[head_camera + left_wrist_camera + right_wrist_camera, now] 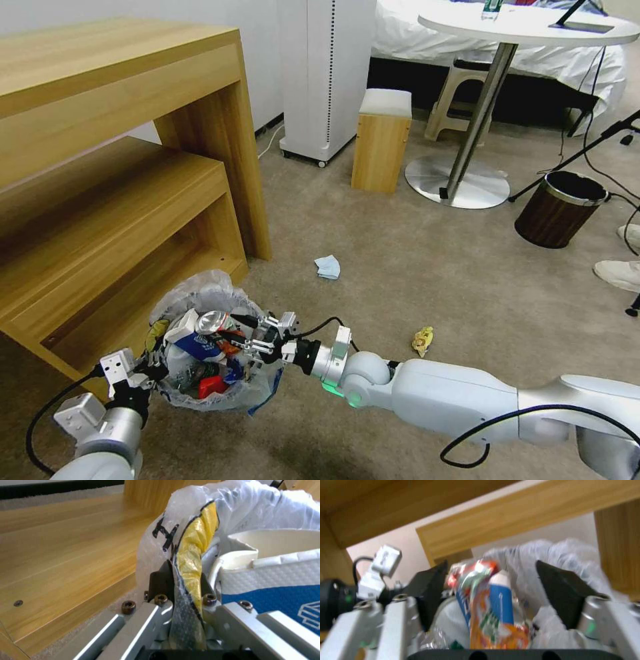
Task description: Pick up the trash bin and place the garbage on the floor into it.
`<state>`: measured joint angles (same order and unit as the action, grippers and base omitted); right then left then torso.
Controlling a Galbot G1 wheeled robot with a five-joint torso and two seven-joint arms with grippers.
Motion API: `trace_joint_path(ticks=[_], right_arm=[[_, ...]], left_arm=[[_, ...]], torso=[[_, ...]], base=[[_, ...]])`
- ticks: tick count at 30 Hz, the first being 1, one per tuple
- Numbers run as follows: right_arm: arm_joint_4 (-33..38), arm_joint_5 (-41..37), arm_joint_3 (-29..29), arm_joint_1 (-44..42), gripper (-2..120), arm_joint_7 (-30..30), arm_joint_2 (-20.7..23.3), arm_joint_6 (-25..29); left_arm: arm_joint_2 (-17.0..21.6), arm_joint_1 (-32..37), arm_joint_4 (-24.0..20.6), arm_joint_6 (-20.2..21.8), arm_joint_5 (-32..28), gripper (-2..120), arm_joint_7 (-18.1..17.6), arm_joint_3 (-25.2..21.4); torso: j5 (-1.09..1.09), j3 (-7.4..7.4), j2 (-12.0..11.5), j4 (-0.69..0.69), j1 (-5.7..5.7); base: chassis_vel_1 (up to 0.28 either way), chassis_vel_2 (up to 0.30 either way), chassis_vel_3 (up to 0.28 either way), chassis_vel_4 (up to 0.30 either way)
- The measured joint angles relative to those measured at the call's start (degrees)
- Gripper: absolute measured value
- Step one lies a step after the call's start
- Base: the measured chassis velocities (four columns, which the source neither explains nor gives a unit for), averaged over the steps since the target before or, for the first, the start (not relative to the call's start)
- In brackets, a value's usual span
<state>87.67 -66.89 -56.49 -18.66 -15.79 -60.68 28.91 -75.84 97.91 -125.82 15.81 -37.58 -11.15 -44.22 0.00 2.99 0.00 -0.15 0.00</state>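
The trash bin (200, 400), lined with a crinkly whitish bag, stands on the beige floor (413, 267), packed with litter. My left gripper (153, 367) is shut on the bin's near rim; in the left wrist view its fingers (160, 577) pinch the bag and a yellow wrapper edge (196, 537). My right gripper (252, 335) hovers over the bin's right side, open, with a crushed orange-and-blue can (493, 610) lying loose between its spread fingers (560, 587). Garbage lies on the floor: a crumpled blue-white paper (327, 267) and a yellow wrapper (422, 341).
A wooden desk with a lower shelf (120, 180) stands close on the left of the bin. Farther off are a wooden stool (381, 140), a round table's metal base (457, 181), a brown wood-grain bin (559, 208) and a person's shoes (617, 273) at the right edge.
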Motion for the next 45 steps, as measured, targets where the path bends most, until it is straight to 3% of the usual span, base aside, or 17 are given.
trace_joint_path(ticks=[5,7,13,17,19,23,26,34,38,45], right_arm=[[1.15,0.13,1.29,-0.23,84,0.19,0.79,-0.08],[2.1,0.34,2.74,-0.99,95,0.48,1.28,-0.17],[4.5,1.0,7.08,-3.21,100,2.93,1.92,-0.79],[6.86,0.91,12.47,-5.2,100,7.96,2.52,-3.01],[8.99,0.46,18.72,-7.24,100,14.37,2.96,-6.54],[10.89,-0.61,23.94,-9.18,100,20.3,3.11,-9.28],[12.57,-3.86,32.94,-13.06,100,30.48,3.0,-12.91],[13.89,-5.85,42.59,-19.25,100,36.04,5.06,-15.74],[13.58,-6.35,53.7,-28.88,100,44.48,6.76,-19.74],[12.53,-5.26,61.03,-36.43,100,48.18,8.41,-23.5]], left_arm=[[0.34,-0.19,0.32,0.0,-0.13,3,-0.05,-0.07],[0.6,-0.33,0.71,0.0,-0.2,3,-0.09,-0.17],[0.72,-0.36,0.9,0.05,-0.3,3,-0.11,-0.22],[0.84,-0.4,0.92,0.09,-0.31,3,-0.11,-0.24],[0.87,-0.46,1.05,0.1,-0.31,3,-0.11,-0.25],[0.9,-0.52,1.2,0.11,-0.27,3,-0.11,-0.25],[1.01,-0.79,1.51,0.11,-0.17,3,-0.09,-0.15],[1.29,-0.98,1.8,0.12,-0.12,3,-0.07,0.13],[1.79,-1.39,2.39,0.18,-0.11,3,-0.06,0.56],[1.64,-1.61,2.83,0.19,0.36,3,0.05,1.63]], torso=[[0.0,0.0,0.0,0.0,0.0],[0.0,0.0,0.0,-0.01,0.0],[0.0,0.0,0.0,0.0,0.0],[0.0,0.0,0.0,0.0,0.0],[0.0,0.0,0.0,0.0,0.0],[0.0,0.0,0.0,0.0,0.0],[0.01,0.0,0.0,0.01,0.0],[0.01,0.0,0.0,-0.02,0.0],[0.02,0.0,0.0,-0.01,0.0],[0.01,0.0,0.0,-0.01,0.0]], base=[[0.0,0.0,0.0,0.0],[0.0,0.0,0.0,0.0],[0.0,0.0,0.0,0.0],[0.0,0.0,0.0,0.0],[0.0,0.0,0.0,0.0],[0.0,0.0,0.0,0.0],[0.0,0.0,0.0,0.0],[0.0,0.0,0.0,0.0],[0.0,0.0,0.0,0.0],[0.0,0.0,0.0,0.0]])
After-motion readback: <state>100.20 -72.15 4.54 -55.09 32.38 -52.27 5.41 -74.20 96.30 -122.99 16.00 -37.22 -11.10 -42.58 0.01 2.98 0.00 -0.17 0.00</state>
